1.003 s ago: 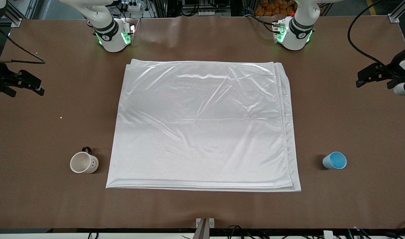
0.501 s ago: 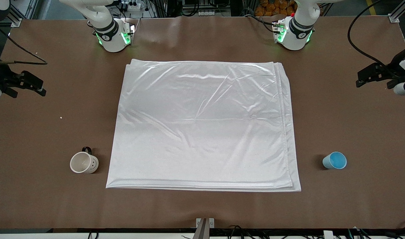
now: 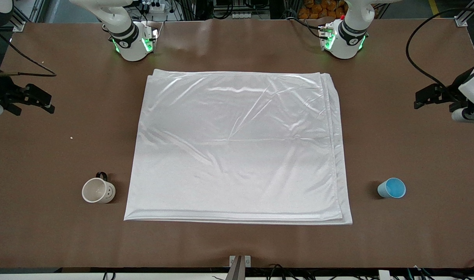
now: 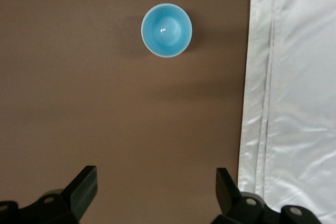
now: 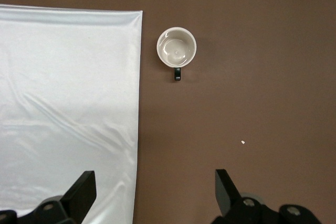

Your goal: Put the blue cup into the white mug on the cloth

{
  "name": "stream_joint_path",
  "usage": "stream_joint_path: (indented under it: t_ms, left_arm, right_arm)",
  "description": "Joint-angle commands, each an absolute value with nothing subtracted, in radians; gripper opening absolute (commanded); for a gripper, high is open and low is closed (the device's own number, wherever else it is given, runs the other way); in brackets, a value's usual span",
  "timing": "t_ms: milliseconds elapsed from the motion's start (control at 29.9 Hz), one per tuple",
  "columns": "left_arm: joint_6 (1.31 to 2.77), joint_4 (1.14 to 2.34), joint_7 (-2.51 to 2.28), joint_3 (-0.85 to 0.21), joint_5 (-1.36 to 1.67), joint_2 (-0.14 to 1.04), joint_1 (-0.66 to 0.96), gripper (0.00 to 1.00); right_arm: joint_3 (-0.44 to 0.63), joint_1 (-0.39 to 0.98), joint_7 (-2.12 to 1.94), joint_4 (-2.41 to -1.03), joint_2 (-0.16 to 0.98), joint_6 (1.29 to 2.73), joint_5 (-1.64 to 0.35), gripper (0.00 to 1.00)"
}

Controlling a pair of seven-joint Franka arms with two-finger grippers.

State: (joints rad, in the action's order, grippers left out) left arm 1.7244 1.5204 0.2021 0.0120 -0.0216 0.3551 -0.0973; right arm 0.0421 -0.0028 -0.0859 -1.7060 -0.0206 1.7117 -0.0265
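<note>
left gripper: the left gripper (image 4: 154,195) hangs over bare brown surface (image 3: 415,155) at the left arm's end; its two fingers stand wide apart and hold nothing

right gripper: the right gripper (image 5: 152,195) hangs over the surface at the right arm's end, close to the edge of the cloth (image 3: 237,147); its fingers are wide apart too, with nothing between them

what changed: in the last second both arms have shifted just a little at the ends of the table, and both grippers stayed wide; the cup, the mug and the cloth have not moved at all; so I think the job has only just begun, and no thing has been picked up yet

blue cup: the blue cup (image 3: 391,188) stands upright on the bare surface toward the left arm's end, near the cloth but apart from it; it is empty, with a bright blue inside

white mug: the white mug (image 3: 98,190) stands upright on the bare surface toward the right arm's end, just beside the cloth and not on it; its small black handle shows; it is empty

cloth: it lies flat in the middle, folded in layers, a bit wrinkled; nothing rests on it

next: likely each arm must go down to the thing on its own side
</note>
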Motion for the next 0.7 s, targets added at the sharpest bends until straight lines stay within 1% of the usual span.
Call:
stream_joint_path:
  t_ms: [0, 234, 434, 668]
  left_arm:
    - [1.784, 1.477, 0.218, 0.015, -0.043, 0.434, -0.094, 1.00]
    - [1.916, 1.477, 0.218, 0.024, -0.043, 0.514, -0.094, 1.00]
    - [1.994, 1.476, 0.225, 0.031, -0.043, 0.561, -0.094, 1.00]
    - [2.092, 1.476, 0.236, 0.043, -0.041, 0.627, -0.094, 1.00]
  right_arm:
    - [0.046, 0.002, -0.063, -1.686, -0.011, 1.706, -0.017, 1.00]
    - [0.046, 0.003, -0.061, -1.686, 0.012, 1.733, -0.015, 1.00]
    - [0.046, 0.000, -0.061, -1.687, 0.018, 1.735, -0.015, 1.00]
    - [0.046, -0.020, -0.061, -1.687, 0.093, 1.756, -0.017, 1.00]
